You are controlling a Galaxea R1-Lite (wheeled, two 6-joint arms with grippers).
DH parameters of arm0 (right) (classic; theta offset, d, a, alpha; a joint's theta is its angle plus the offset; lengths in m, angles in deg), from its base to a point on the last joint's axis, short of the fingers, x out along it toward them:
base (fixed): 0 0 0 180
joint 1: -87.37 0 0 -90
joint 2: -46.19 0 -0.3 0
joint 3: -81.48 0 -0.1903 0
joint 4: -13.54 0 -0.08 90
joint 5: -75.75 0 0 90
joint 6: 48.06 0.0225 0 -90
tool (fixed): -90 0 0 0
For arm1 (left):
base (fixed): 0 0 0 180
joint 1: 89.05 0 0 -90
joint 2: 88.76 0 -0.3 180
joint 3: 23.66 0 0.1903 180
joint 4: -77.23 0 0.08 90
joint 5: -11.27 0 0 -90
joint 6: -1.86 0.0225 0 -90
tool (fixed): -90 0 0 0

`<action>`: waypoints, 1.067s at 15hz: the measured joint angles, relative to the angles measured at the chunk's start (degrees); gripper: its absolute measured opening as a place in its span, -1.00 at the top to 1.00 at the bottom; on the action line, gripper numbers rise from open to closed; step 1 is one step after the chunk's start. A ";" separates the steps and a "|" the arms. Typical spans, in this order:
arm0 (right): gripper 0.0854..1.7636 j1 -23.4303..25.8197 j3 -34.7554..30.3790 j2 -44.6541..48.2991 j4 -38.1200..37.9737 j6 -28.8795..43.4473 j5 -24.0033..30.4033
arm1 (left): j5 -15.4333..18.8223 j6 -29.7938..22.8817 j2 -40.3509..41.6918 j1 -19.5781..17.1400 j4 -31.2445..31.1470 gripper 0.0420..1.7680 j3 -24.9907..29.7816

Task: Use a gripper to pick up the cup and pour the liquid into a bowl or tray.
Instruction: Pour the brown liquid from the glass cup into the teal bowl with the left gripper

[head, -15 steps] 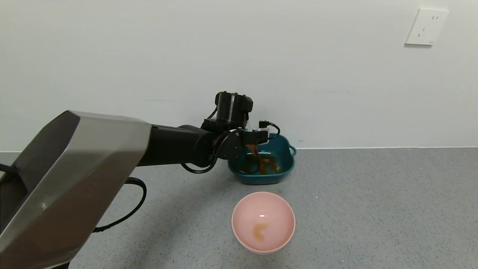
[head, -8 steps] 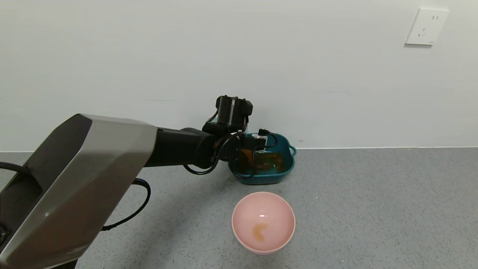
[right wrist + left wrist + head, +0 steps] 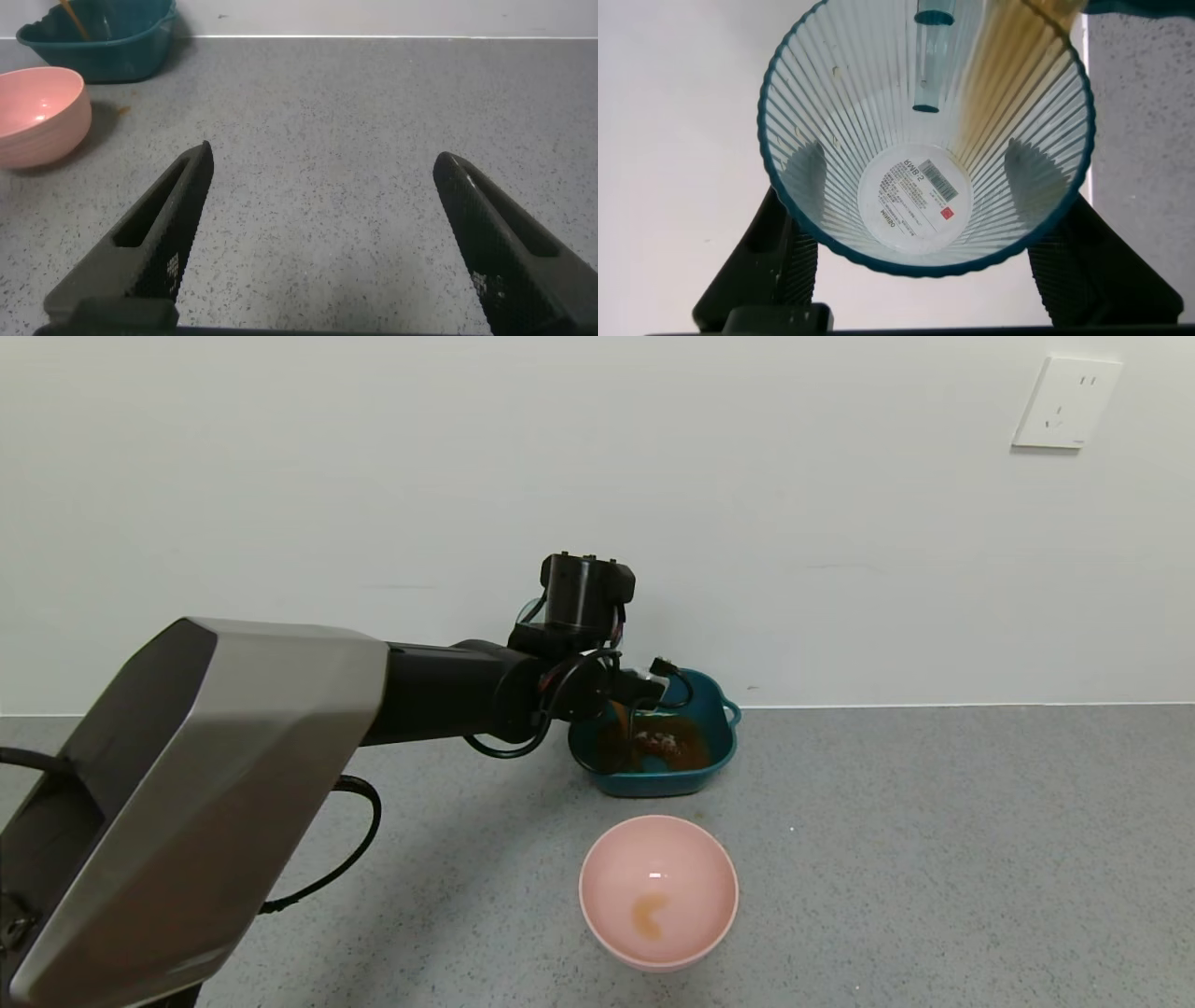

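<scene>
My left gripper point(image 3: 642, 693) is shut on the ribbed blue-grey cup point(image 3: 878, 103) and holds it tipped over the left side of the dark teal basin point(image 3: 721, 705) by the wall. In the head view the wrist hides the cup. The left wrist view looks into the cup: it is almost empty, with an amber streak of liquid point(image 3: 999, 75) running down one side to the rim. Both fingers point(image 3: 799, 173) press on the cup's sides. Amber-brown liquid point(image 3: 689, 749) lies pooled in the basin. My right gripper point(image 3: 322, 154) is open and empty over bare table.
A round pale pink bowl point(image 3: 597, 859) with a small orange-brown stain stands in front of the basin; it also shows in the right wrist view point(image 3: 37, 112), beside the basin point(image 3: 121, 42). The wall runs right behind the basin. A wall socket point(image 3: 1066, 403) is at the upper right.
The thick stream falling from the cup one second ago still runs. More liquid lies in the basin. The left wrist dipped, then rose slightly.
</scene>
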 joint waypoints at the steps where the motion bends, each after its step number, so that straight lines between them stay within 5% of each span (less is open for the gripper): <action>1: -0.94 0.00 0.02 0.00 0.00 0.00 0.00 | -0.22 1.32 -0.06 0.11 0.00 -0.43 -0.29; 6: -0.94 0.00 0.02 0.00 -0.02 0.00 0.00 | -1.01 2.29 -0.04 1.16 0.17 -0.43 -0.77; 9: -0.94 0.00 0.02 0.00 0.00 0.00 0.00 | -1.27 0.99 0.35 1.22 6.91 -0.43 -0.68; 13: -0.94 0.00 0.02 0.00 0.00 0.00 0.02 | -6.83 -13.42 1.54 1.16 12.11 -0.43 2.05; 16: -0.94 0.00 0.02 0.00 -0.02 0.00 0.02 | -7.57 -24.84 5.13 0.94 12.11 -0.43 8.94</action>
